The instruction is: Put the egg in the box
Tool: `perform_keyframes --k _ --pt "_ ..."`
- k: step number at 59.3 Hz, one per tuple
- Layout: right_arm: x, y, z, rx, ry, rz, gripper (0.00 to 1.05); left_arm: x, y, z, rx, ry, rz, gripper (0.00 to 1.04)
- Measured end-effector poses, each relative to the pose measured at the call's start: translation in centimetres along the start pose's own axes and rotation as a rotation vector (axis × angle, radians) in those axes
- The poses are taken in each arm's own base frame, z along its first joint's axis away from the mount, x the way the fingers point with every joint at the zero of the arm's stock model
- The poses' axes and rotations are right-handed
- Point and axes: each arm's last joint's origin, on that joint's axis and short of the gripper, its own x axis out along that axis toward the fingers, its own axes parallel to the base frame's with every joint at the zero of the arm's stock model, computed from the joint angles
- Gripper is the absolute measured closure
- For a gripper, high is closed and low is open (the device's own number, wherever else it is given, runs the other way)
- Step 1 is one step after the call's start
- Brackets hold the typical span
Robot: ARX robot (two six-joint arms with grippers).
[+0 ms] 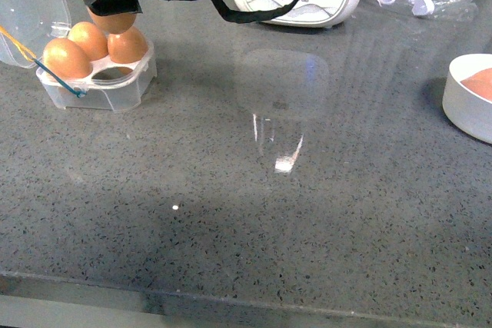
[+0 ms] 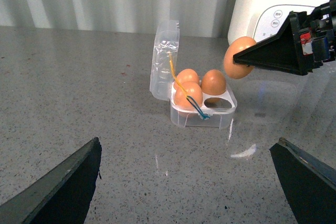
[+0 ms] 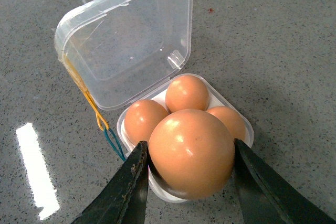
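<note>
The egg (image 3: 191, 153) hangs just above the open box (image 3: 126, 45), clenched in the right pincer (image 3: 190, 145). Three other eggs (image 3: 187, 92) sit in the box, and the left pincer (image 2: 188, 142) stands spread wide, empty.

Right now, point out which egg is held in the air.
The egg clamped between the right fingers, hanging above the box. The other three eggs sit in its cups.
</note>
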Motion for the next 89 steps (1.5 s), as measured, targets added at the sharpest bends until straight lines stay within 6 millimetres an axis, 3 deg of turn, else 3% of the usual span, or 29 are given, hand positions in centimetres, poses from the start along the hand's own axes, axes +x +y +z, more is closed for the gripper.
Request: perform_keyframes --k 18,47,54,66,78,89 --pt "1.3 0.7 -0.7 -0.005 0.037 -0.001 0.66 0.0 0.0 0.0 0.0 0.0 0.0 0.07" --pt "1.6 0.7 -1.2 0.009 0.056 -0.001 0.66 0.0 0.0 0.0 0.0 0.0 0.0 0.07" --pt "1.7 0.7 -1.4 0.016 0.064 -0.001 0.49 0.0 0.0 0.0 0.0 0.0 0.0 0.07" --pt "1.7 0.7 -1.2 0.023 0.049 0.003 0.06 0.0 0.0 0.0 0.0 0.0 0.0 0.07" --pt "0.8 0.7 -0.3 0.029 0.003 0.0 0.07 0.0 0.0 0.0 0.0 0.0 0.0 0.07" --pt "-2.2 0.1 0.6 0.064 -0.063 -0.043 0.07 0.0 0.0 0.0 0.0 0.0 0.0 0.07"
